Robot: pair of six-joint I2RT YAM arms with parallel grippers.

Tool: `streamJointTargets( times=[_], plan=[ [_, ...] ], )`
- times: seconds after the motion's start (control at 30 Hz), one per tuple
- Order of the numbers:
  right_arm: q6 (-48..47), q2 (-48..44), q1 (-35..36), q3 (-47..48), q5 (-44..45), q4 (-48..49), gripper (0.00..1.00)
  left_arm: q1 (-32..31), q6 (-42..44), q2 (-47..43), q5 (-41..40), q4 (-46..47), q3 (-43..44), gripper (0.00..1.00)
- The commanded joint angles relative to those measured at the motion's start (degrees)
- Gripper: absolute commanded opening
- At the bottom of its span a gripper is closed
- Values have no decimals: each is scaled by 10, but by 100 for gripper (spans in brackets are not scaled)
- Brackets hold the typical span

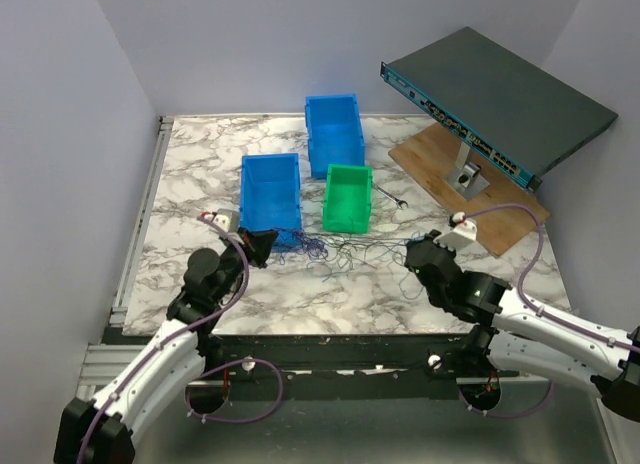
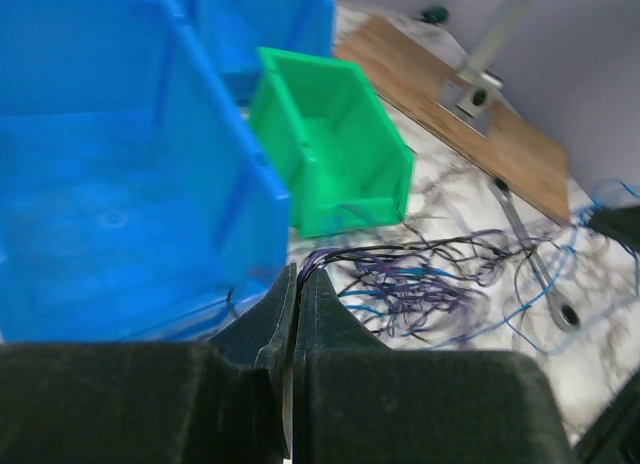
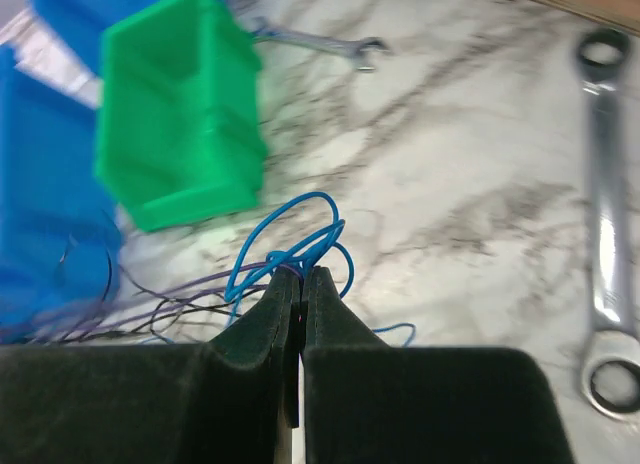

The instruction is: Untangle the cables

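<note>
Left tool (image 2: 296, 289) and right tool (image 3: 301, 279) both pinching strands of the cables (image 1: 345, 252), tangle in the air between them just before green bin (image 1: 347, 197); pulling apart could cinch knots, slip strands, or drag the bin.

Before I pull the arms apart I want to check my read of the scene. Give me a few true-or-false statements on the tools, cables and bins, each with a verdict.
1. The left tool is shut on strands of the cable tangle. True.
2. The right tool hangs open above the table. False: it is shut on a blue loop of cable.
3. The tangle lies inside the green bin. False: it hangs in the air between the two tools, and the green bin looks empty.
4. A small wrench lies on the table to the right of the green bin. True.
5. The network switch lies flat on the table. False: it sits tilted on a stand.
</note>
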Motion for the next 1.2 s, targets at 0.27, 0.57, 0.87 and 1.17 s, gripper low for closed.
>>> streamJointTargets(
  times=[0.27, 0.57, 0.87, 1.17],
  plan=[
    [79, -70, -4, -50, 134, -109, 3, 12, 8, -102, -131, -52, -47, 0],
    [-306, 1, -3, -87, -370, 278, 92, 4, 42, 16, 111, 67, -19, 0],
    [-368, 301, 9, 42, -562, 378, 94, -2, 37, 23, 193, 134, -30, 0],
    [-384, 431, 23, 51, -529, 507, 36, -3, 23, -15, 187, 170, -57, 0]
  ],
)
